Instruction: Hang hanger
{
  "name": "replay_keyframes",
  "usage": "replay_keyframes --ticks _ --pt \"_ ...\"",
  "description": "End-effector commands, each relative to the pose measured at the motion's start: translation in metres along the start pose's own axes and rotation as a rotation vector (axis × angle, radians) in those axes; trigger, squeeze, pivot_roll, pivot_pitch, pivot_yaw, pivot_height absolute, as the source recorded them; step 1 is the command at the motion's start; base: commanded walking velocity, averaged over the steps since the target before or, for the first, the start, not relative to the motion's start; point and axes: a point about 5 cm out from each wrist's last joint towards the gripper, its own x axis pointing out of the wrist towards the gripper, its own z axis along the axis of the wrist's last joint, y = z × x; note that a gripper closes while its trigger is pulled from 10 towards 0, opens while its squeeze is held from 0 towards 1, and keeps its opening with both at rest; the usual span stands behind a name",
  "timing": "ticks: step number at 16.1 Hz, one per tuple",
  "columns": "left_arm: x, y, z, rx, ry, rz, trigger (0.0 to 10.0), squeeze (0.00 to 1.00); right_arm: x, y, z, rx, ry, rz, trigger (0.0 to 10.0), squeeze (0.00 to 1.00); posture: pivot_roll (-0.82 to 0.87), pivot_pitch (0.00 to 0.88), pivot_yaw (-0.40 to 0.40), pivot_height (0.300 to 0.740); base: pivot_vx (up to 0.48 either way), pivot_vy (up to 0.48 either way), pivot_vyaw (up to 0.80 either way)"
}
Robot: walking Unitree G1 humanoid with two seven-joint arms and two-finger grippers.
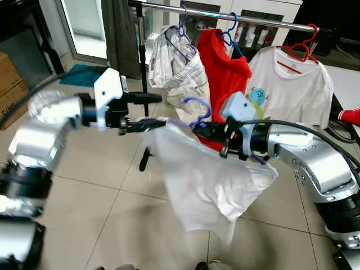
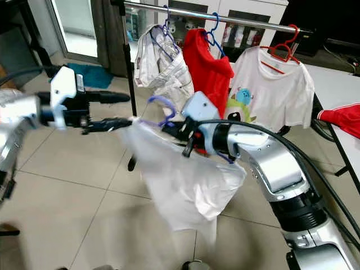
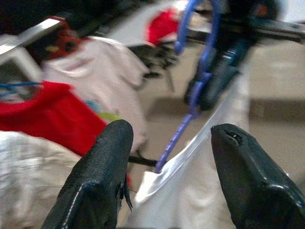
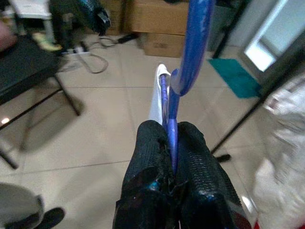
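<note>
- Right pincer (image 4: 170, 143), centre frame, clamps shut on hanger (image 1: 197, 109) bearing white garment (image 1: 208, 180).
- Left pincer (image 1: 147, 111), fingers (image 3: 102, 167) spread, at garment's left shoulder.
- Rail (image 1: 225, 17) above, upper frame.

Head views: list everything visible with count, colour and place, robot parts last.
rail: 1, silver, across the top
hanger: 1, purple, held between the arms, carrying a white garment
hung clothes: 3; white patterned left, red middle, white T-shirt right
mat: 1, teal, by the door
floor: beige tiles
left tool: open, at the garment's left end
right tool: shut on hanger
</note>
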Motion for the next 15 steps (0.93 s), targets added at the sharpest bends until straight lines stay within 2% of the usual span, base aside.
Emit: replay_keyframes --ticks 1,3,4,6,7,8,9,15 --pt "0.001 -0.003 -0.001 -0.018 0.025 -0.100 10.0 0.00 -0.002 0.003 0.017 -0.064 -0.046 0.044 10.0 0.00 -0.04 0.000 -0.050 0.740 0.000 0.000 0.00" --pt "0.000 -0.003 -0.004 -0.011 0.063 -0.142 10.0 0.00 -0.003 0.006 0.019 -0.081 -0.057 0.078 10.0 0.00 -0.04 0.000 -0.049 0.740 0.000 0.000 0.00" --pt "0.002 -0.004 -0.008 0.002 0.098 -0.208 10.0 0.00 -0.003 0.013 0.022 -0.098 -0.067 0.125 10.0 0.00 -0.04 0.000 -0.045 0.740 0.000 0.000 0.00" --pt "0.005 -0.006 -0.013 0.001 0.137 -0.274 10.0 0.00 -0.003 0.015 0.024 -0.105 -0.068 0.140 10.0 0.00 -0.04 0.000 -0.037 0.740 0.000 0.000 0.00" --pt "0.011 -0.005 -0.016 0.029 0.161 -0.278 5.2 0.00 -0.002 0.016 0.024 -0.108 -0.068 0.144 10.0 0.00 -0.04 0.000 -0.035 0.740 0.000 0.000 0.00" --pt "0.013 -0.003 -0.016 0.058 0.158 -0.269 1.3 0.00 -0.002 0.017 0.024 -0.112 -0.067 0.149 10.0 0.00 -0.04 0.000 -0.032 0.740 0.000 0.000 0.00" --pt "0.014 -0.003 -0.015 0.057 0.154 -0.270 0.0 0.00 -0.002 0.018 0.024 -0.115 -0.064 0.153 10.0 0.00 -0.04 0.000 -0.030 0.740 0.000 0.000 0.00" --pt "0.019 -0.001 -0.015 0.063 0.115 -0.293 0.0 0.00 -0.002 0.023 0.023 -0.124 -0.051 0.177 10.0 0.00 -0.04 0.000 -0.030 0.740 0.000 0.000 0.00"
